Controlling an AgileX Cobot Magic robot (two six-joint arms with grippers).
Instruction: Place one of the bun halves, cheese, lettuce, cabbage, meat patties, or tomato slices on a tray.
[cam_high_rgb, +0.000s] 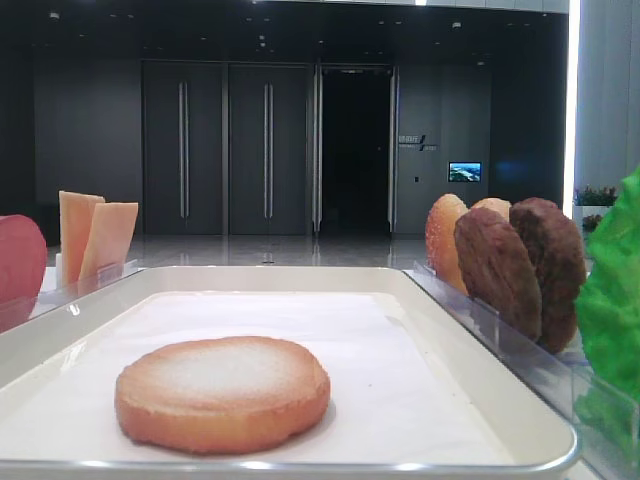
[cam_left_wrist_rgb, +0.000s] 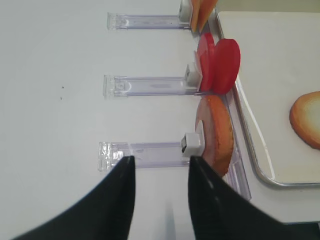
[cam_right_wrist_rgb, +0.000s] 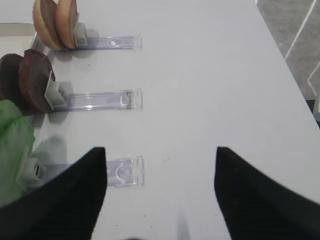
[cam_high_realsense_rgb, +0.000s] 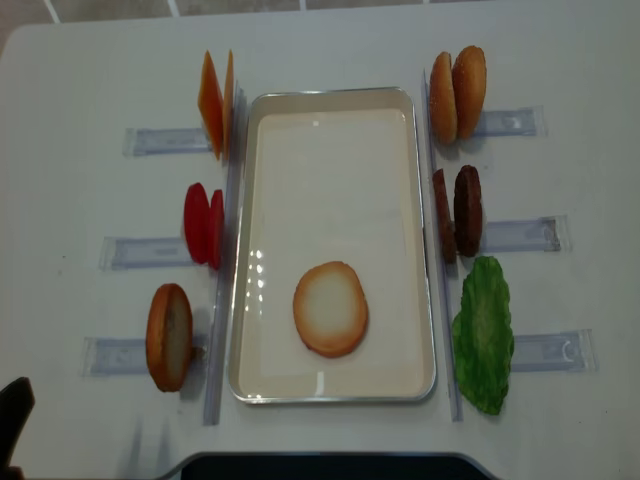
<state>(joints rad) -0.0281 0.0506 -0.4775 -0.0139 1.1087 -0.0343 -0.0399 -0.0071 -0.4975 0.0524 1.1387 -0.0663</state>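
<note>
One bun half (cam_high_realsense_rgb: 330, 308) lies flat on the white tray (cam_high_realsense_rgb: 330, 98), toward its near end. Left of the tray stand cheese (cam_high_realsense_rgb: 215, 100), tomato slices (cam_high_realsense_rgb: 203, 225) and another bun half (cam_high_realsense_rgb: 170, 336). On the right stand two bun halves (cam_high_realsense_rgb: 458, 92), meat patties (cam_high_realsense_rgb: 457, 212) and lettuce (cam_high_realsense_rgb: 483, 333). Cabbage is out of view. My left gripper (cam_left_wrist_rgb: 161, 165) hangs open and empty over the table, just short of the standing bun half (cam_left_wrist_rgb: 217, 135). My right gripper (cam_right_wrist_rgb: 159, 152) is wide open and empty above bare table, with the lettuce (cam_right_wrist_rgb: 12, 145) to its left.
Clear plastic rail holders (cam_right_wrist_rgb: 100, 100) lie flat on the white table behind each food stack, pointing away from the tray. One such rail (cam_left_wrist_rgb: 145, 152) lies right under my left fingertips. The table's edge (cam_right_wrist_rgb: 280, 50) runs at the right wrist view's upper right.
</note>
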